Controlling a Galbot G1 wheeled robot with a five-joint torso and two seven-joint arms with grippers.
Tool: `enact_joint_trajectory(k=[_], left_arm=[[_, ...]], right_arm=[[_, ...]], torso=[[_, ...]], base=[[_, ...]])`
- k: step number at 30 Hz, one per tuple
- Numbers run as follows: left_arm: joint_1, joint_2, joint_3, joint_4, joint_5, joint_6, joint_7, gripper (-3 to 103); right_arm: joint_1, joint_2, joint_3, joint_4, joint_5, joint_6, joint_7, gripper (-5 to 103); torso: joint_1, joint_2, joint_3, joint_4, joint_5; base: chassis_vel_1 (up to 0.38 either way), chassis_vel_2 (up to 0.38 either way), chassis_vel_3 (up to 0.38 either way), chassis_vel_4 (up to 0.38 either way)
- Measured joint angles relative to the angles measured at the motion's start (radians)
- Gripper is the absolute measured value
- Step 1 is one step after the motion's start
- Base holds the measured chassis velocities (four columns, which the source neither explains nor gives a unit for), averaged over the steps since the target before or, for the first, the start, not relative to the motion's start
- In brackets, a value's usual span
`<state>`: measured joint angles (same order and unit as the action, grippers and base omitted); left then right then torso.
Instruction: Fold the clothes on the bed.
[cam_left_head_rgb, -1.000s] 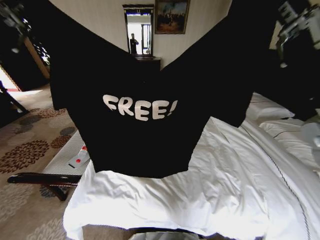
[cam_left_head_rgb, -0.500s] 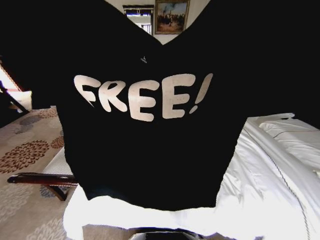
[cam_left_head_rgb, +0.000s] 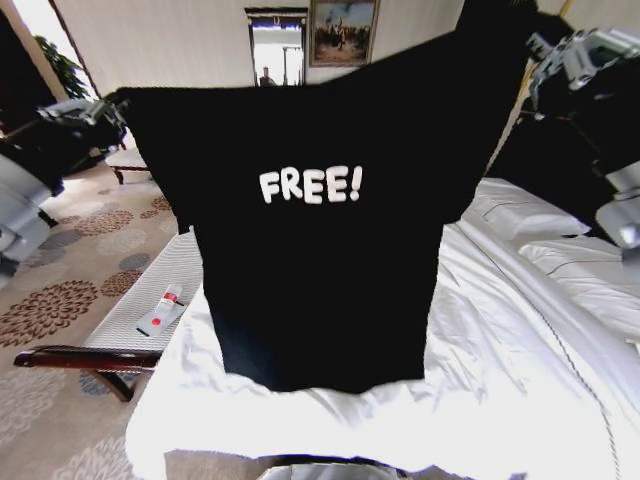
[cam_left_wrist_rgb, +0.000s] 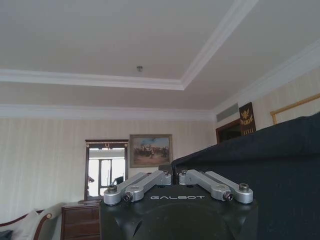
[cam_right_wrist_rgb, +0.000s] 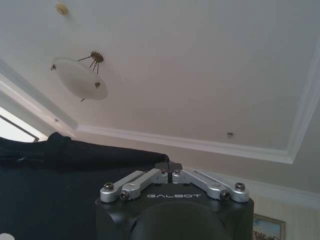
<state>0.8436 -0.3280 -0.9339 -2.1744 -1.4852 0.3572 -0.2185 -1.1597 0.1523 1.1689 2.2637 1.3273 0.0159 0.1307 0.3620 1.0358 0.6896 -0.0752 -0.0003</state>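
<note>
The clothes, a black T-shirt (cam_left_head_rgb: 320, 270) with white "FREE!" lettering, hang spread in the air above the foot of the bed (cam_left_head_rgb: 480, 400). The hem dangles just over the white duvet. My left gripper (cam_left_head_rgb: 112, 103) is shut on one shoulder corner and my right gripper (cam_left_head_rgb: 535, 50) on the other, which it holds higher. In the left wrist view the left gripper (cam_left_wrist_rgb: 172, 175) pinches the black cloth (cam_left_wrist_rgb: 260, 170). The right wrist view has the right gripper (cam_right_wrist_rgb: 169, 167) shut on the shirt's edge (cam_right_wrist_rgb: 55, 175), under the ceiling.
A narrow white-cushioned bench (cam_left_head_rgb: 135, 300) stands left of the bed with a small red-and-white item (cam_left_head_rgb: 162, 312) on it. A dark wooden frame (cam_left_head_rgb: 80, 358) juts out below the bench. Pillows (cam_left_head_rgb: 530, 215) lie at the right. Patterned carpet (cam_left_head_rgb: 50, 310) covers the floor.
The shirt, which hung close and hid most of the view half a second ago, now sits farther out and stretched wider. My left arm has come into sight at the left.
</note>
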Motion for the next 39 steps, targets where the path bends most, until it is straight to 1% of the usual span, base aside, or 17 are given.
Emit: enact_joint_trajectory(k=[5, 10, 12, 14, 15, 16, 18, 19, 21, 22, 23, 24, 27, 32, 34, 37, 39], left_arm=[[0.003, 0.011, -0.041, -0.006, -0.039, 0.0, 0.003, 2], [0.061, 0.0, -0.088, -0.079, -0.056, 0.003, 0.002, 2], [0.094, -0.018, -0.115, -0.129, -0.067, 0.009, -0.006, 2], [0.136, -0.046, -0.162, -0.199, -0.096, 0.023, -0.032, 2], [0.136, -0.046, -0.162, -0.199, -0.096, 0.023, -0.032, 2], [0.172, -0.062, -0.207, -0.237, -0.111, 0.031, -0.044, 2], [0.266, -0.086, -0.331, -0.303, -0.152, 0.049, -0.056, 2], [0.266, -0.086, -0.331, -0.303, -0.152, 0.049, -0.056, 2], [0.364, -0.099, -0.459, -0.326, -0.203, 0.069, -0.061, 2], [0.421, -0.103, -0.542, -0.331, -0.243, 0.081, -0.063, 2], [0.446, -0.104, -0.582, -0.332, -0.267, 0.087, -0.065, 2], [0.463, -0.103, -0.613, -0.332, -0.296, 0.095, -0.07, 2], [0.453, -0.094, -0.628, -0.333, -0.32, 0.104, -0.074, 2], [0.422, -0.07, -0.633, -0.332, -0.331, 0.119, -0.074, 2], [0.41, -0.055, -0.641, -0.33, -0.342, 0.129, -0.078, 2], [0.406, -0.048, -0.64, -0.33, -0.344, 0.137, -0.082, 2], [0.409, -0.048, -0.604, -0.329, -0.341, 0.152, -0.093, 2]], right_arm=[[0.019, -0.004, 0.022, 0.004, 0.02, 0.012, -0.007, 0], [0.008, 0.017, 0.036, 0.052, 0.037, 0.013, 0.004, 0], [-0.016, 0.049, 0.038, 0.09, 0.037, 0.007, 0.02, 0], [-0.06, 0.109, 0.045, 0.171, 0.039, -0.016, 0.055, 0], [-0.06, 0.109, 0.045, 0.171, 0.039, -0.016, 0.055, 0], [-0.08, 0.141, 0.054, 0.213, 0.045, -0.034, 0.076, 0], [-0.148, 0.194, 0.118, 0.237, 0.061, -0.066, 0.107, 0], [-0.148, 0.194, 0.118, 0.237, 0.061, -0.066, 0.107, 0], [-0.252, 0.241, 0.236, 0.241, 0.072, -0.082, 0.111, 0], [-0.36, 0.283, 0.35, 0.24, 0.07, -0.083, 0.083, 0], [-0.42, 0.307, 0.403, 0.24, 0.053, -0.075, 0.055, 0], [-0.497, 0.338, 0.466, 0.241, 0.021, -0.063, 0.02, 0], [-0.575, 0.357, 0.511, 0.24, 0.001, -0.052, -0.003, 0], [-0.571, 0.313, 0.529, 0.239, 0.037, -0.063, 0.011, 0], [-0.538, 0.264, 0.553, 0.239, 0.082, -0.078, 0.026, 0], [-0.521, 0.239, 0.554, 0.238, 0.1, -0.087, 0.038, 0], [-0.496, 0.224, 0.505, 0.238, 0.094, -0.099, 0.061, 0]], torso=[[0.0, 0.0, 0.0, -0.0001, -0.0004], [0.0, 0.0, 0.0, -0.0004, -0.0004], [0.0, 0.0, 0.0, -0.0005, -0.0002], [0.0, 0.0, 0.0, -0.0005, 0.0], [0.0, 0.0, 0.0, -0.0005, 0.0], [0.0, 0.0, 0.0, -0.0008, 0.0], [0.0, 0.0, 0.0, 0.0, -0.0003], [0.0, 0.0, 0.0, 0.0, -0.0003], [0.0, 0.0, 0.0, 0.0004, -0.0005], [0.0, 0.0, 0.0, 0.0, -0.0004], [0.0, 0.0, 0.0, -0.0003, -0.0002], [-0.001, 0.0, -0.001, -0.0009, 0.0003], [-0.001, 0.001, -0.001, -0.0016, -0.0001], [-0.001, 0.001, 0.0, 0.0002, -0.0003], [0.0, 0.0, 0.0, 0.0001, -0.0004], [0.0, 0.001, 0.0, 0.0, -0.0005], [0.0, 0.001, 0.0, -0.0001, -0.0003]], base=[[0.0, 0.0, 0.0, 0.0], [0.0, 0.0, 0.0, 0.0], [0.0, 0.0, 0.0, 0.0], [0.0, 0.0, 0.0, 0.0], [0.0, 0.0, 0.0, 0.0], [0.0, 0.0, 0.0, 0.0], [0.0, 0.0, 0.0, 0.0], [0.0, 0.0, 0.0, 0.0], [0.0, 0.0, 0.0, 0.0], [0.0, 0.0, 0.0, 0.0], [0.0, 0.0, 0.0, 0.0], [0.0, 0.0, 0.0, 0.0], [0.0, 0.0, 0.0, 0.0], [0.0, 0.0, 0.0, 0.0], [0.0, 0.0, 0.0, 0.0], [0.0, 0.0, 0.0, 0.0], [0.0, 0.0, 0.0, 0.0]])
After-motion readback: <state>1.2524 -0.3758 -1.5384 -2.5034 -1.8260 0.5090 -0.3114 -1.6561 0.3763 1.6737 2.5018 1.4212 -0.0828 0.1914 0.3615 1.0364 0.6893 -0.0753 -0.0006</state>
